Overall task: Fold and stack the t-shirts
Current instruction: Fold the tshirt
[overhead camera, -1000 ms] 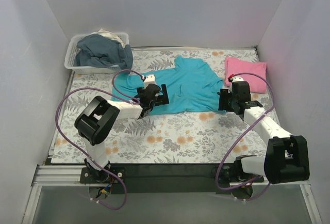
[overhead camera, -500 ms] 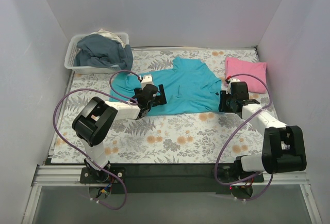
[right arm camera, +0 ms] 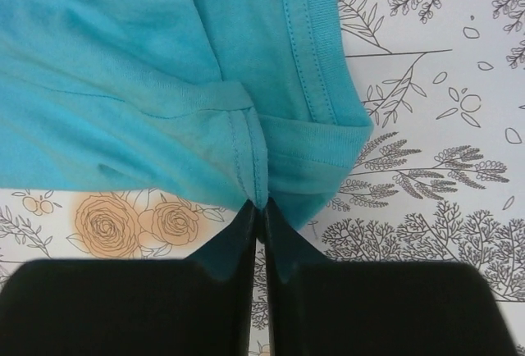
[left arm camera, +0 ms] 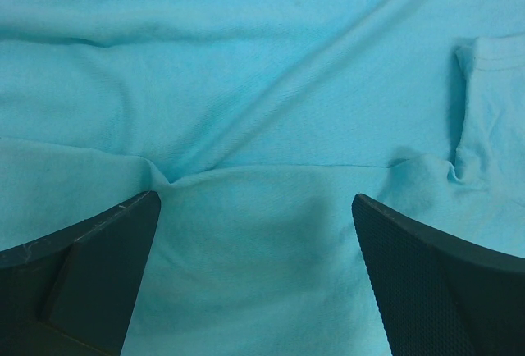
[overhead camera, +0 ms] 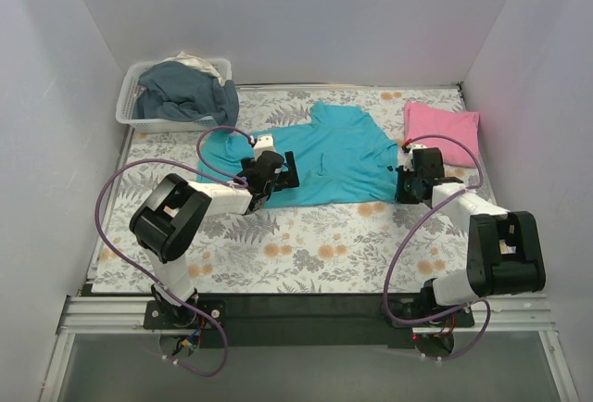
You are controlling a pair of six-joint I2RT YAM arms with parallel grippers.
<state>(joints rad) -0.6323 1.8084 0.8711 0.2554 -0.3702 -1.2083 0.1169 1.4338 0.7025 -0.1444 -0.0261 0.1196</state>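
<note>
A turquoise t-shirt (overhead camera: pixel 329 157) lies spread and wrinkled across the middle of the table. A pink t-shirt (overhead camera: pixel 441 130), folded to a rectangle, rests at the back right. My left gripper (left arm camera: pixel 256 208) is open wide, low over the turquoise cloth (left arm camera: pixel 262 110) near the shirt's left part, with cloth bunched between its fingers. My right gripper (right arm camera: pixel 259 207) is shut on the turquoise shirt's hem (right arm camera: pixel 254 159) at the shirt's right edge, pinching a fold of it just above the floral table cover.
A white plastic bin (overhead camera: pixel 130 110) with dark blue clothes stands at the back left. White walls enclose the table on three sides. The floral cover (overhead camera: pixel 306 244) is bare in front of the shirt.
My right gripper has moved in toward the turquoise shirt's right edge and shut on its hem. The left gripper has stayed open over the shirt.
</note>
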